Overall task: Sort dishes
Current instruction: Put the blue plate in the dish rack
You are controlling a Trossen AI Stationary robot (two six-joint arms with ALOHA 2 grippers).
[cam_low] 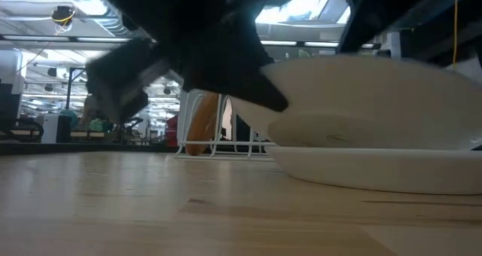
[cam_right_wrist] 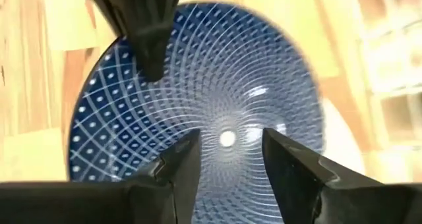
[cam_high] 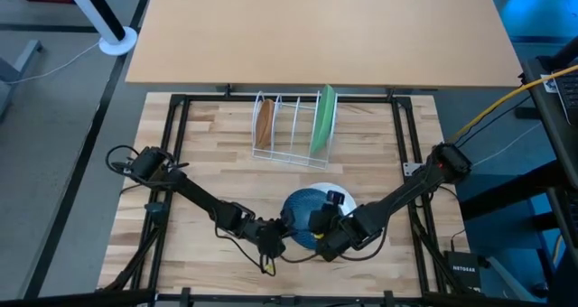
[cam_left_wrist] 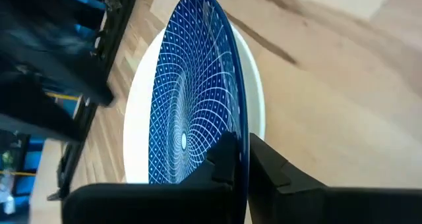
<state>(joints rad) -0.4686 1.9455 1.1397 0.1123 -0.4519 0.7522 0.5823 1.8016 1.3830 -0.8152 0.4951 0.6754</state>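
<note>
The blue speckle-patterned dish (cam_high: 302, 208) is tilted over the white plate (cam_high: 336, 191) near the table's near edge, in the middle. My left gripper (cam_high: 275, 233) comes from the left and is shut on the dish's rim. My right gripper (cam_high: 323, 233) is open just above the dish's near right part (cam_right_wrist: 217, 72); I cannot tell whether it touches. The brown plate (cam_high: 264, 122) and the green plate (cam_high: 322, 119) stand on edge in the white wire rack (cam_high: 289, 135). My left gripper pinches the blue dish's rim (cam_left_wrist: 242, 128) at the dish's near left side. One finger (cam_left_wrist: 224, 161) lies on the patterned inner face and the other (cam_left_wrist: 267, 165) on the white outer wall. The fingers come slanting from the table's left. The dish's foot (cam_low: 354, 132) is tilted up off the white plate (cam_low: 376, 173).
The rack stands at the far middle of the wooden table, with open slots between the two plates. A black frame (cam_high: 176, 153) runs around the table top. Bare wood lies to the left and right of the blue dish and the white plate.
</note>
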